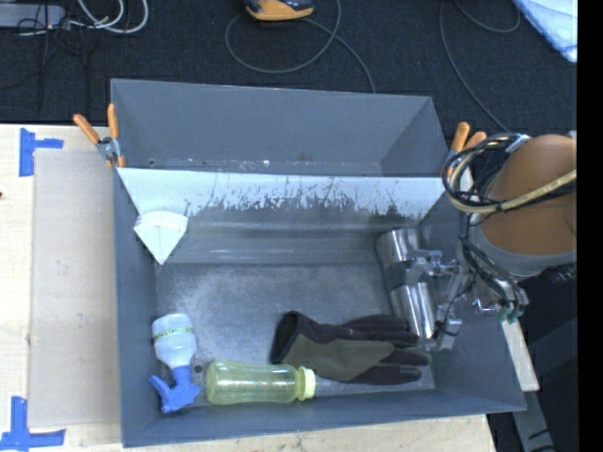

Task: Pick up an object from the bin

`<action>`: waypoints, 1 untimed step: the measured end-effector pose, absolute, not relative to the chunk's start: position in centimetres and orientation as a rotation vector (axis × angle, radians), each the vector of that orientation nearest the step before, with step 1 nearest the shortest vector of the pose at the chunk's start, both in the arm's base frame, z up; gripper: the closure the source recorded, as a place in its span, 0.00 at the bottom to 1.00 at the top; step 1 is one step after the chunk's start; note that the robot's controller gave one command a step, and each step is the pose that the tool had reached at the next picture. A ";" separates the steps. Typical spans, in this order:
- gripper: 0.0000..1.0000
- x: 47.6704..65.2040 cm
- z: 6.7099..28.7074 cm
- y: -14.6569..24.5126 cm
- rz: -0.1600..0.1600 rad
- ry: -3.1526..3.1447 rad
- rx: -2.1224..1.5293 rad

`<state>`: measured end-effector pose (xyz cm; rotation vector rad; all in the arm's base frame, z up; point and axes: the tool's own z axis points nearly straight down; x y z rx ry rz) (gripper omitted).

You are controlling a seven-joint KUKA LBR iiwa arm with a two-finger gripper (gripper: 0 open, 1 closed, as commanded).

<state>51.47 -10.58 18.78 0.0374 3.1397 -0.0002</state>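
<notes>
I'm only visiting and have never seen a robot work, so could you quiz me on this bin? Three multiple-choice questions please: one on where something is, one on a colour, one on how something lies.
1. Where in the bin is the white paper cone?
A) in the far left corner
B) in the near right corner
C) in the very middle

2. What colour is the glove next to the gripper?
A) bright red
B) dark olive and black
C) white

3. How is the clear bottle placed?
A) standing upright
B) lying on its side
C) lifted off the floor

Answers:
1 A, the cone sits by the back wall at the left.
2 B, its hand part is olive and its cuff and fingers are black.
3 B, it lies flat along the near wall, its cap towards the glove.
</notes>
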 end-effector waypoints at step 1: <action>0.00 50.4 13.6 -8.3 0.002 3.135 0.241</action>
